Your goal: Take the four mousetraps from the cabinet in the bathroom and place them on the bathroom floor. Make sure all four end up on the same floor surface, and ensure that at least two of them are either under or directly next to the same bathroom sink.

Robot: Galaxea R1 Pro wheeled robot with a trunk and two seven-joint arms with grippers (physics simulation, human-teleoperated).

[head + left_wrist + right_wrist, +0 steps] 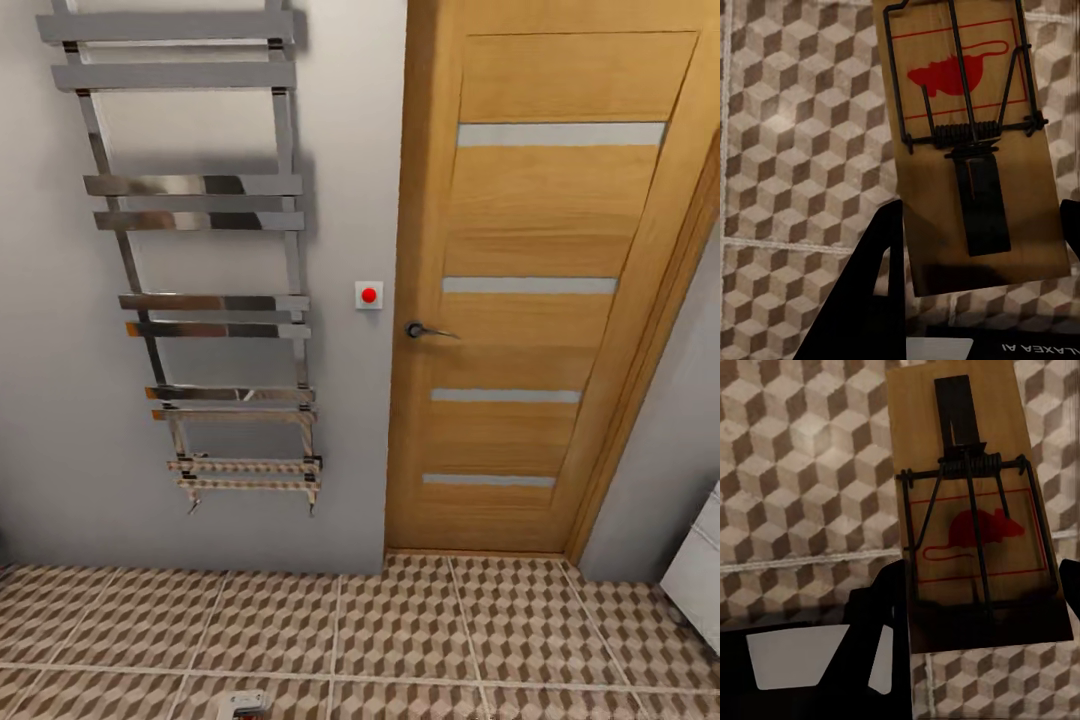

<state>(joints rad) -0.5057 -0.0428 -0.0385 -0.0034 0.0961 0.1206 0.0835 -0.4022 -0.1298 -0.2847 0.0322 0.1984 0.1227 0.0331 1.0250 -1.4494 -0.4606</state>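
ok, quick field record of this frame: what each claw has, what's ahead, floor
left claw: shut on a mousetrap, held over the tiles
right claw: shut on a second mousetrap, also over tiles
ahead: wooden door, closed, lever handle
wall: chrome towel rail, red button switch
floor: cube-pattern tiles

The head camera is looking forward and down at a grey wall (200, 540), wooden door (530, 300) and cube-patterned floor (400, 630). Both wrist cameras are facing down, close over that same tiling (787, 187) (802, 472) (each partly blocked by a held mousetrap (975, 142) (975, 510))
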